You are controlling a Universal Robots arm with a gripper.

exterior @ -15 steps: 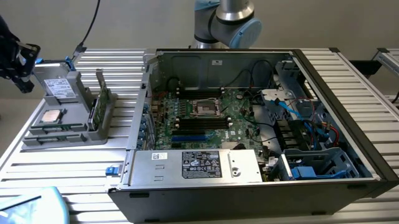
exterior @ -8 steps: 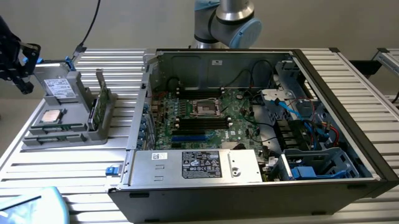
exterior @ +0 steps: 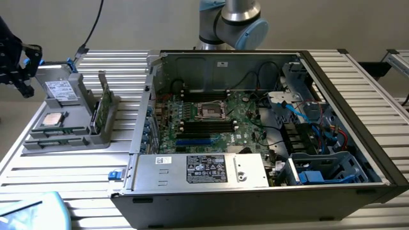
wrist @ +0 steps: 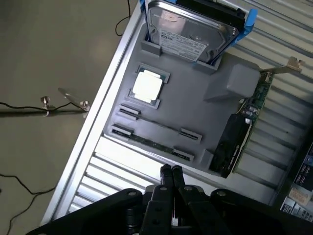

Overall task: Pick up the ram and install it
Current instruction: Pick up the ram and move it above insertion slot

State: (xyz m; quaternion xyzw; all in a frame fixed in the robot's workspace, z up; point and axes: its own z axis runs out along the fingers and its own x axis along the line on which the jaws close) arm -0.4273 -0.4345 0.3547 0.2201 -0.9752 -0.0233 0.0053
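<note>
The slatted metal table I work over carries a grey parts tray at the exterior view's left and an open computer case just beside it

Arm: silver-grey tubular joints, pale blue caps. Gripper: matte black, narrow tips.

Quick look at what we've got here: the gripper has its two black fingers pressed together, tips over the ribbed metal table right by the edge of the grey tray. The ram stands on edge in the tray slot closest to those tips, and we can't see any contact. Further in sits a square silver processor chip, then a hard drive propped between blue brackets. An upright green board with a metal bracket stands along the tray's side.
</note>
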